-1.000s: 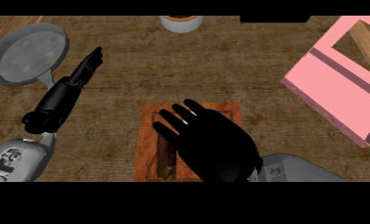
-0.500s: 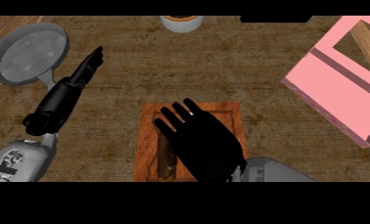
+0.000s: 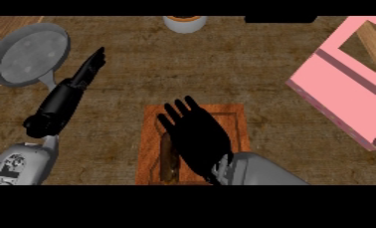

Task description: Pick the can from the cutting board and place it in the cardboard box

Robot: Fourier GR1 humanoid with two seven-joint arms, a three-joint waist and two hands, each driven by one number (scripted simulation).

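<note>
Step in hand: the reach to the can, judged from the right hand (image 3: pixel 197 135) spread above the cutting board (image 3: pixel 238 122) with nothing held.
Right hand: fingers straight and fanned, pointing up the view; the palm covers the middle of the board.
Can: what seems to be the can (image 3: pixel 168 160) shows as a dark brownish sliver along the board's left side, mostly in view left of the palm; whether it stands or lies I cannot tell.
Left hand: the left hand (image 3: pixel 89 67) rests open on the tabletop (image 3: pixel 220 67) at the view's left, fingers straight, just beside the grey pan (image 3: pixel 33 53).
Cardboard box: the pink box (image 3: pixel 341 90) stands at the right edge, well apart from the board, its opening partly cut off by the frame.
Doing it well: shift the palm left so thumb and fingers straddle the can before curling; close only once centred.
Risk: a knock from the palm could push the can off the board.
Carry: lift clear of the board's raised rim, then swing right over the box wall.
</note>
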